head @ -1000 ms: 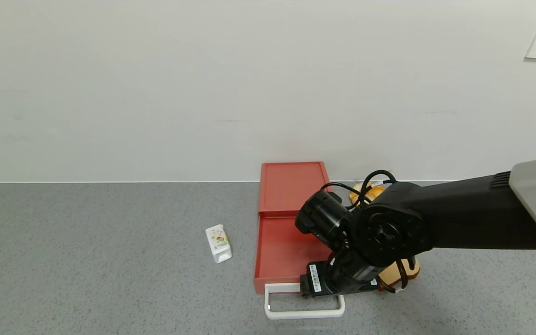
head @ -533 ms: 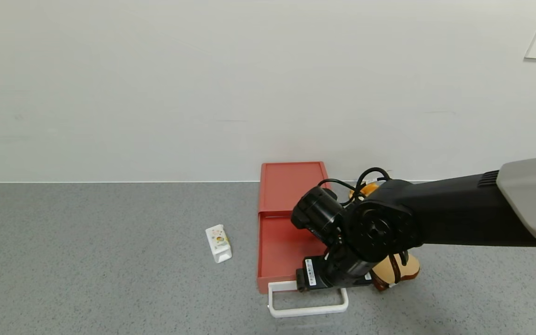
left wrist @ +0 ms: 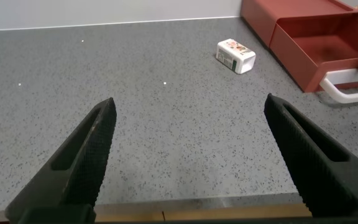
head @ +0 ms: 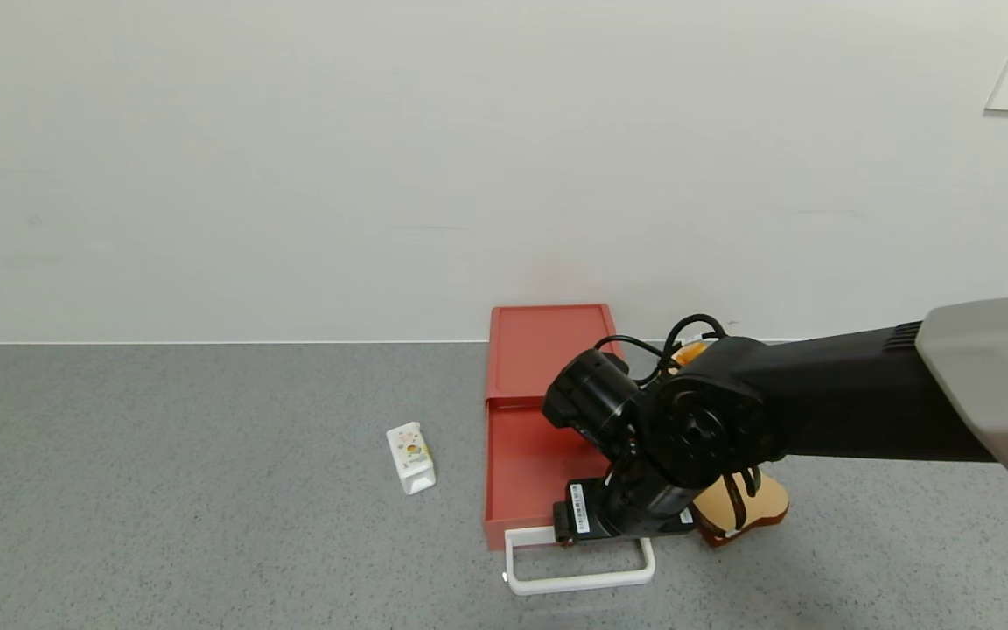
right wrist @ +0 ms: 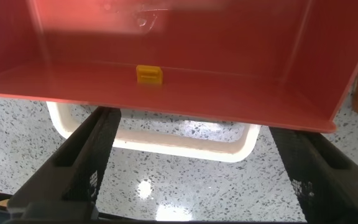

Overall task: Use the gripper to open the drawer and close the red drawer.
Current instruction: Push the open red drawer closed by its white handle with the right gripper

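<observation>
The red drawer (head: 548,350) lies flat against the wall, its tray (head: 521,464) slid out toward me with the white loop handle (head: 578,579) at the front. My right gripper (head: 591,525) points down over the tray's front right corner, just above the handle. In the right wrist view the right gripper (right wrist: 196,124) is open and empty, its fingers (right wrist: 92,155) wide apart on either side of the handle (right wrist: 185,146) below the tray's front wall (right wrist: 185,102). My left gripper (left wrist: 190,102) is open and empty, well above the table far from the drawer (left wrist: 319,46).
A small white carton (head: 410,458) lies left of the tray, also in the left wrist view (left wrist: 236,55). A toast slice (head: 753,503) lies right of the tray under my right arm. An orange object (head: 688,353) sits behind the arm. The grey table (head: 163,490) has open room on the left.
My right gripper has moved a little left and toward the wall over the tray's front. The tray and handle have shifted slightly back and right with it.
</observation>
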`<state>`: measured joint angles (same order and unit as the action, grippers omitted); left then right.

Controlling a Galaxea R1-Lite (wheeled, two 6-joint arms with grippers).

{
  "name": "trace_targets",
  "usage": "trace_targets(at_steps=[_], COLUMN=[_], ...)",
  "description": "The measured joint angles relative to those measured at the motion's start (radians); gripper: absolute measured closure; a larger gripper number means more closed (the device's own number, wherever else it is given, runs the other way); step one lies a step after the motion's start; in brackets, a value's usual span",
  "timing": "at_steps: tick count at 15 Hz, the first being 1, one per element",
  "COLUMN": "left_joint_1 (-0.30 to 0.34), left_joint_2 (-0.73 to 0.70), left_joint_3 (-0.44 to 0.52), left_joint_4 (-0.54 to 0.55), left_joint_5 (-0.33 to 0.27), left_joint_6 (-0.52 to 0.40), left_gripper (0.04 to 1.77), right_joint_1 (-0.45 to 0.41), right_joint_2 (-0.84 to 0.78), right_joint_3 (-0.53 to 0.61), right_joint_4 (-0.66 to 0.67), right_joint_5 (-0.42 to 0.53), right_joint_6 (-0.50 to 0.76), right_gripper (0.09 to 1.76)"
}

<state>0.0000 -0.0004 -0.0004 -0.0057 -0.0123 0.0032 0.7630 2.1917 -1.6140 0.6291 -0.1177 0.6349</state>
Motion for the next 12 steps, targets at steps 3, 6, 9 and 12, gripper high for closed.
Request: trace_targets(at_steps=[3, 6, 9, 12], left_joint_1=[0.0, 0.0, 0.0, 0.0], left_joint_2=[0.0, 0.0, 0.0, 0.0], left_joint_3=[0.0, 0.0, 0.0, 0.0], left_joint_4=[0.0, 0.0, 0.0, 0.0], left_joint_5=[0.0, 0.0, -0.001, -0.001], left_joint_6=[0.0, 0.0, 0.001, 0.001], left_gripper=[0.09, 0.09, 0.09, 0.09], right_joint_1=[0.005, 0.008, 0.008, 0.001], right_joint_2=[0.006, 0.018, 0.029, 0.041], right_joint_3=[-0.02, -0.049, -0.062, -0.08], right_joint_4=[-0.004, -0.007, -0.005, 0.001], right_joint_5=[0.0, -0.001, -0.001, -0.001], right_joint_6=[0.014, 0.022, 0.023, 0.024], right_gripper=[0.14, 0.14, 0.14, 0.14])
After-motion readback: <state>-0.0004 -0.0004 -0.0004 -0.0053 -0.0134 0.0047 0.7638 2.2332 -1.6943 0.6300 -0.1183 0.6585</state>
